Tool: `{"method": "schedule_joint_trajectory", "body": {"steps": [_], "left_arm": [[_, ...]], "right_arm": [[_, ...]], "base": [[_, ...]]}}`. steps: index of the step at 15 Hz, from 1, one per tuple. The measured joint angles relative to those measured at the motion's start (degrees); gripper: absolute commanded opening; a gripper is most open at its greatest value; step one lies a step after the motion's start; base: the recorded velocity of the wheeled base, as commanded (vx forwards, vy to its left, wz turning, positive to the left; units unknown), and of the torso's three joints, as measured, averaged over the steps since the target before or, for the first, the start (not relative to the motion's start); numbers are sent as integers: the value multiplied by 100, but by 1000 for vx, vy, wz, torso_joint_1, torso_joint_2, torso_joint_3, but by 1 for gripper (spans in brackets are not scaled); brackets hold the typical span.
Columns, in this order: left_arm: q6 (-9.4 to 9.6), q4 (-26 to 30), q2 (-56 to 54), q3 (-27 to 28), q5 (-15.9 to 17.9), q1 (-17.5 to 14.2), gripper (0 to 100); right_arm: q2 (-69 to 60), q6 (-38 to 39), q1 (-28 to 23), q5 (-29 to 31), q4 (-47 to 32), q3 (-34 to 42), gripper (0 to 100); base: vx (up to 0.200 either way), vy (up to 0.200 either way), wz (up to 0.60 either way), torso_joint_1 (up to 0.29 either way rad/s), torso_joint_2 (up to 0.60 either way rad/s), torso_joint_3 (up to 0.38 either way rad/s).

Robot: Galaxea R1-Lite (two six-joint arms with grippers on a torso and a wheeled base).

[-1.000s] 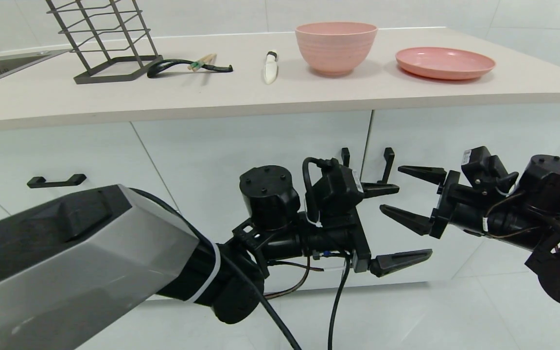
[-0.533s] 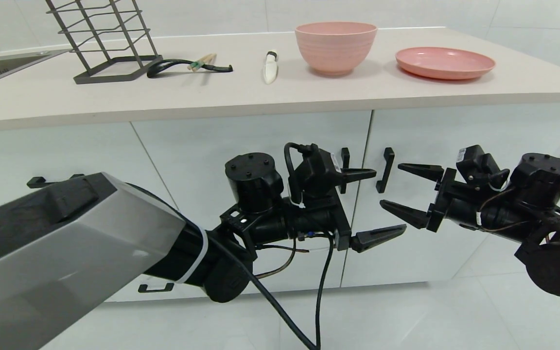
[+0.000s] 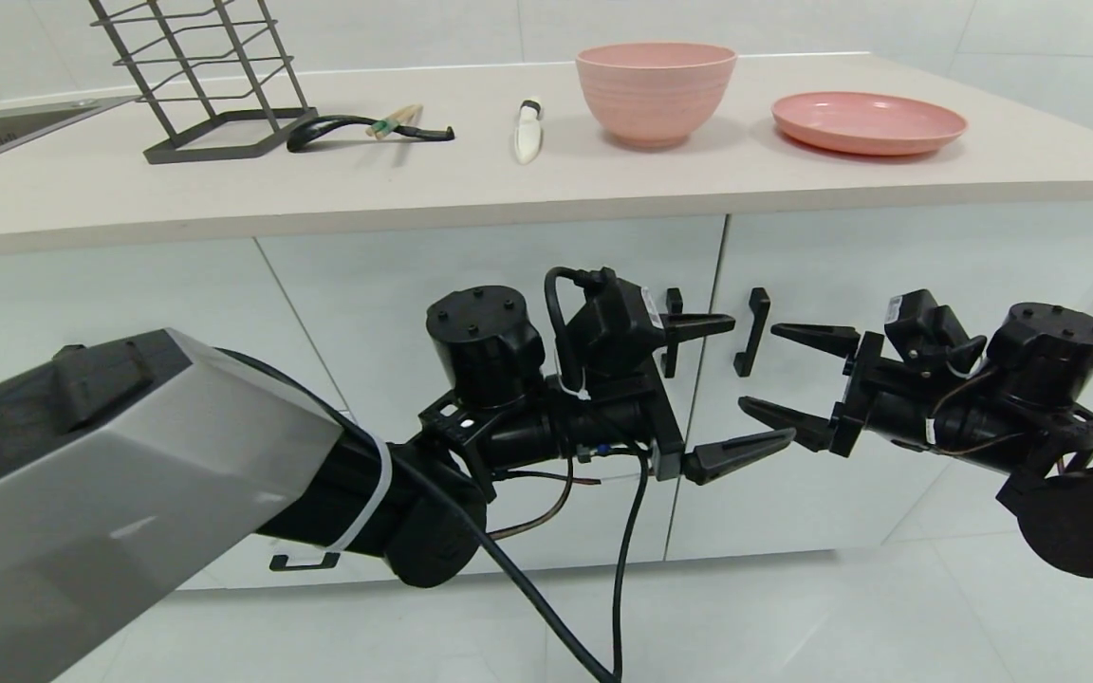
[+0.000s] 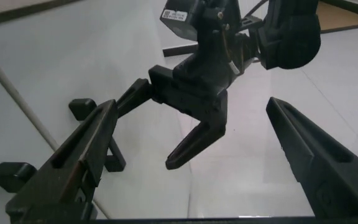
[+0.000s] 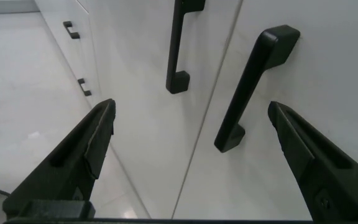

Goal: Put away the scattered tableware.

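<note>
— Since both arms hung about as high a second ago, what has changed?

— Left gripper (image 3: 763,379) has come in toward the handles (image 3: 750,332) on the doors; right gripper (image 5: 190,107) has eased across toward it; the two now sit face to face, very near each other, just before the doors; whether their tips touch I cannot tell.

— Fingers?

— Both pairs are spread wide; nothing is held between either.

— And the tableware?

— All on the counter (image 3: 509,185), well above the grippers and untouched; bowl (image 3: 656,90) and plate (image 3: 869,121) are toward the right; a white utensil (image 3: 527,133) lies left of the bowl; chopsticks (image 3: 397,120) and a black utensil (image 3: 342,125) lie together by the foot of the rack (image 3: 210,85).

— So what does the shift mean?

— My reading: nothing is put away yet; the arms are lining up on the handles, so opening a door looks like the step in hand; which arm will pull, I cannot say.

— Risk?

— Grippers this close could knock each other; one should give way before the other closes on a handle.
</note>
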State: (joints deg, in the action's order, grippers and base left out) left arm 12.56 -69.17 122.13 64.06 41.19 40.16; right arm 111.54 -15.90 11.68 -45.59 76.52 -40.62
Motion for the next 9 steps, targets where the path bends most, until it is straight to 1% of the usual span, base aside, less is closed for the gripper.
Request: {"method": "schedule_joint_trajectory", "body": {"steps": [2,4,5,7,9], "left_arm": [[-5,1,-46,0,-9,-2,100],[-24,1,-79,0,-88,-2,100],[-145,4,-90,0,-283,-5,100],[-416,-82,-107,13,-510,-5,100],[-497,-156,-107,24,-594,-9,100]], "right_arm": [[91,-9,13,-2,0,-160,100],[188,-2,63,-57,0,-371,100],[227,5,91,-263,4,-434,100],[268,33,122,-466,0,-478,100],[284,40,135,-556,1,-496,100]], "base": [[0,0,0,0,0,0],[0,0,0,0,0,0],[0,0,0,0,0,0],[0,0,0,0,0,0],[0,0,0,0,0,0]]}}
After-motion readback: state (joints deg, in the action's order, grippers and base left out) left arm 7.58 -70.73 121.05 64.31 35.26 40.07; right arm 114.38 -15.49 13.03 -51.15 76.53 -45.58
